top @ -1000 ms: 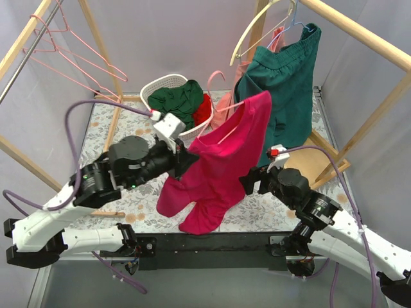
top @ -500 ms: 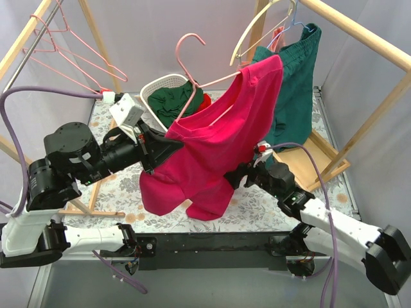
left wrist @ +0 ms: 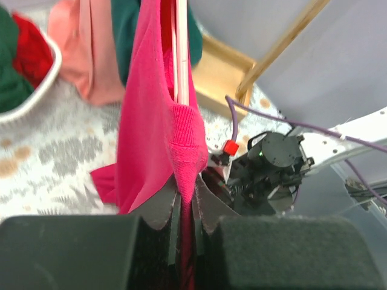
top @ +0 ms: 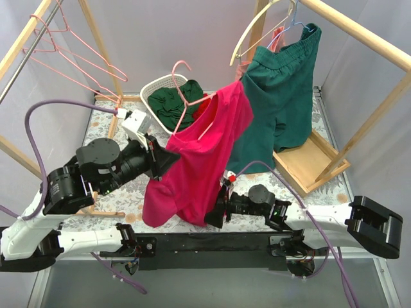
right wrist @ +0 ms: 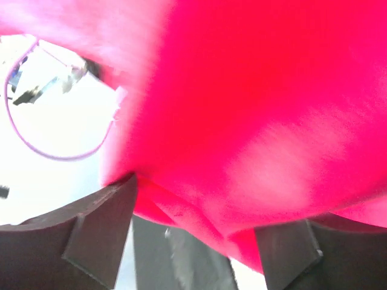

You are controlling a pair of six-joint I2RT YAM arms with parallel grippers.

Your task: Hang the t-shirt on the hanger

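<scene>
Over floral table [top: 126, 194], t-shirt [top: 199, 160] w/ hanger [left wrist: 181, 54] lower; R gripper [right wrist: 193, 232] prob. underneath.

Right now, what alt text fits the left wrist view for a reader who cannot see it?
The left hand pinches a fold of a magenta t-shirt, with a thin pink hanger wire rising inside it. Behind are the right arm and a white basket of clothes.
</scene>
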